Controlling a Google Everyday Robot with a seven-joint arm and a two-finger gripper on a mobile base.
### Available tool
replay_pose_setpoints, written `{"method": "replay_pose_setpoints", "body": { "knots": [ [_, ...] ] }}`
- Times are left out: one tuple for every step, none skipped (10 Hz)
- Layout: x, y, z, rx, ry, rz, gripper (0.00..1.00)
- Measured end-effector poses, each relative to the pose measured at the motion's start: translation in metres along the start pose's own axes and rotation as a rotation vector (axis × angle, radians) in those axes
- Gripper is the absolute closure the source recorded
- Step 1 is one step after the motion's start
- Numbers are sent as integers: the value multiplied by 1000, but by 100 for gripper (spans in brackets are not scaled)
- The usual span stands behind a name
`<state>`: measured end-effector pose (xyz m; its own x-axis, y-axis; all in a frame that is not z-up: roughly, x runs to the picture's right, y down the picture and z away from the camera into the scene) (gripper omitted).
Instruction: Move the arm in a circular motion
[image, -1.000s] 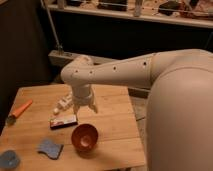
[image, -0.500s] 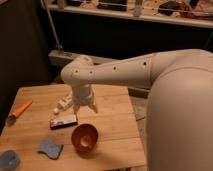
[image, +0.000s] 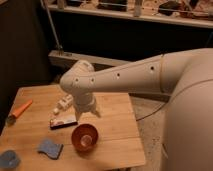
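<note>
The arm (image: 130, 75) holds its gripper (image: 86, 113) near the bowl (image: 84, 138) (jaws seemingly spread, indistinct).

Off-white arm (image: 131, 75) over a wooden table (image: 116, 146), its gripper (image: 86, 114) near a reddish bowl (image: 84, 139) and a flat packet (image: 63, 122)

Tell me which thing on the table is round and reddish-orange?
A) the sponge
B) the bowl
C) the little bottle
B: the bowl is round and reddish-orange. It sits on the table, just in front of the pincer at the tip of the arm. The sponge is blue and the bottle is white.
</note>
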<state>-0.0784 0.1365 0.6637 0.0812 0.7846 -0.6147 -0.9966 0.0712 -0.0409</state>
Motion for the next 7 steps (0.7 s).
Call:
{"method": "replay_pose_setpoints", "body": {
  "knots": [
    [13,-8,1,-3,-2,22,35],
    [22,-17,4,-5,-2,49,35],
    [30,-28,6,-1,1,78,35],
    [37,-49,13,-6,-1,133,35],
    [38,-69,19,1,-5,168,35],
    [35,-94,26,9,-17,209,35],
    [27,-120,31,22,-30,243,35]
  ]
}}
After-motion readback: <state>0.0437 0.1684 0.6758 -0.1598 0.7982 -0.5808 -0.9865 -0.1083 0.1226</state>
